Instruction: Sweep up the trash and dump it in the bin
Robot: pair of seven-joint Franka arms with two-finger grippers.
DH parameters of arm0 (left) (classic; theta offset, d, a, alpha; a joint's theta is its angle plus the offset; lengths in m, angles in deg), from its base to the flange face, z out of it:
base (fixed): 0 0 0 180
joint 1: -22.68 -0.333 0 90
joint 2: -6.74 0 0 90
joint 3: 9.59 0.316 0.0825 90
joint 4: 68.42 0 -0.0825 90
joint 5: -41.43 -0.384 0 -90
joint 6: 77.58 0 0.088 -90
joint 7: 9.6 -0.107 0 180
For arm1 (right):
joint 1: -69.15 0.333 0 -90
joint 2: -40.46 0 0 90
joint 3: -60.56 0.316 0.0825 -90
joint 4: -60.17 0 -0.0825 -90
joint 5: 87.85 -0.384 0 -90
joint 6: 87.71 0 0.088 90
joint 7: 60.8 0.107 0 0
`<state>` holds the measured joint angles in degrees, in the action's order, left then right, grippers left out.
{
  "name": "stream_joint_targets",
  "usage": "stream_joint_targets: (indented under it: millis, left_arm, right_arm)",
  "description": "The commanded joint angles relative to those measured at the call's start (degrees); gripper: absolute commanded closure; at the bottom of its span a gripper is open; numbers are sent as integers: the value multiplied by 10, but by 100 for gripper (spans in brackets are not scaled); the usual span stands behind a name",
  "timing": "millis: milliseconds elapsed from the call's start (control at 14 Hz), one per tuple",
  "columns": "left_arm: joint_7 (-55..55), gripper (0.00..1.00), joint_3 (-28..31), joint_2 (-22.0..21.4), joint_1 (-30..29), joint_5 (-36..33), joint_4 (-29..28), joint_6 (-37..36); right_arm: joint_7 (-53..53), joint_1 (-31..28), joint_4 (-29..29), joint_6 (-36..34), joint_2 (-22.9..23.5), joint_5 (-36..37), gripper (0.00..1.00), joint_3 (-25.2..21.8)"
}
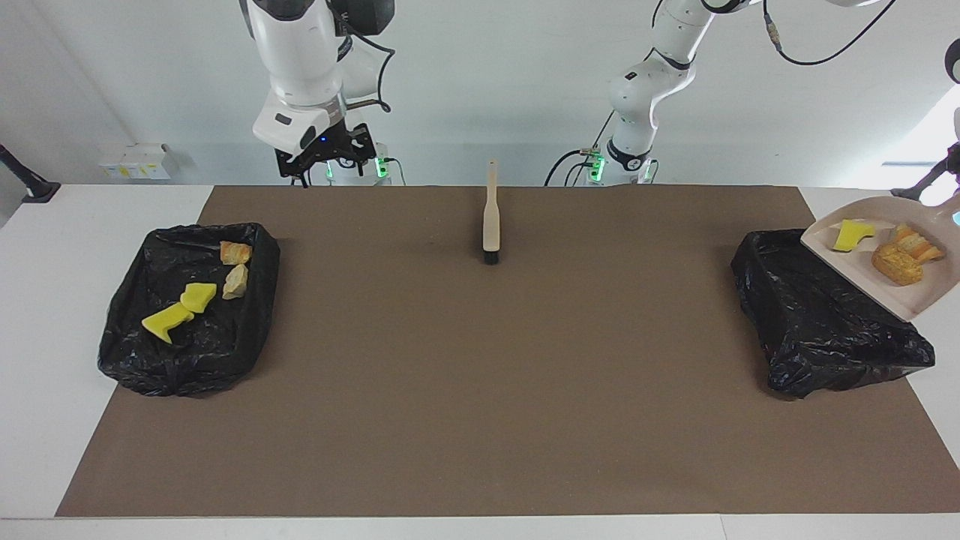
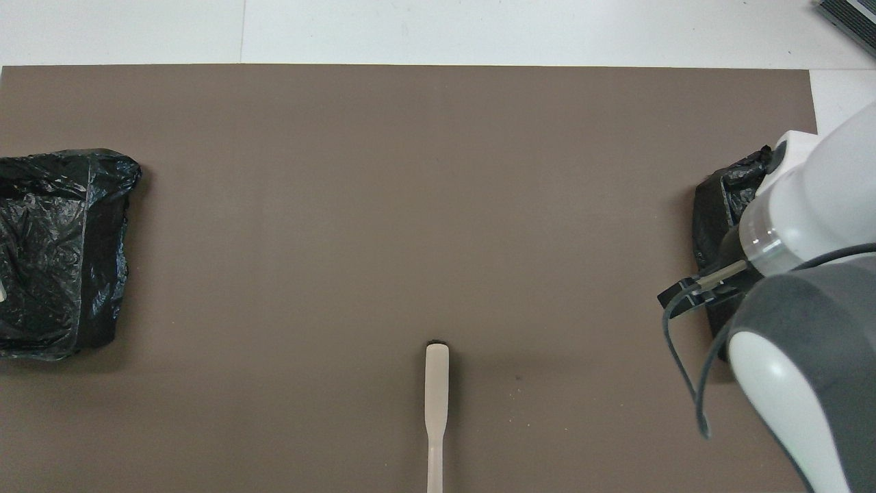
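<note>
Two bins lined with black bags sit at the ends of the brown mat [image 1: 480,420], and the brush [image 1: 491,221] lying midway between them serves as the marker for everything else. Toward the right arm's end of the table from the brush, the first bin [image 1: 135,352] already holds four pieces of trash [image 1: 199,296]: two yellow sponge scraps and two tan lumps. Over the table edge close by, between that bin and the brush but nearer to the robots' bases, the right gripper [image 1: 326,154] hangs with nothing in it; its fingers are fully open, and this arm is moving. The brush itself rests flat on the mat, bristles pointing away from the robots, touched by neither arm. Toward the left arm's end from the brush stands the second bin [image 1: 817,330], which looks empty inside as far as can be seen. Above its outer rim is the beige dustpan [image 1: 919,296], raised and tilted, carrying the remaining trash: one yellow sponge piece [image 1: 851,234] and a cluster of orange-brown lumps [image 1: 904,259]. The left gripper is outside both views, so I cannot tell how it grips the pan's handle. Sweeping appears finished, since no scraps remain on the mat, and the dumping step is in hand. Next, the pan probably needs to tip more steeply with its lip pointing down over the bag's opening, so the pieces slide inside rather than spill over the rim onto the table.
</note>
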<state>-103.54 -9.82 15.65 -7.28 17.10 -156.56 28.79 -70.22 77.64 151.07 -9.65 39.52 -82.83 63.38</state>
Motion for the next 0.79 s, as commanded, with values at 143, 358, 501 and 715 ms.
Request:
stream_joint_targets:
  millis: [143,358,501,715]
  left_arm:
    - [-5,100,-1,-8,12,-61,-30,45]
    - [-7,100,-2,-2,43,-136,-34,47]
    - [-7,100,-2,2,48,-157,-31,47]
    - [-7,100,-3,9,49,-180,-30,60]
  right_arm:
    - [-55,-52,-41,6,10,15,0,-7]
    - [-86,-102,-41,52,10,15,0,-9]
    - [-86,-119,-41,64,10,11,0,-9]
    - [24,-113,-41,74,8,0,0,-1]
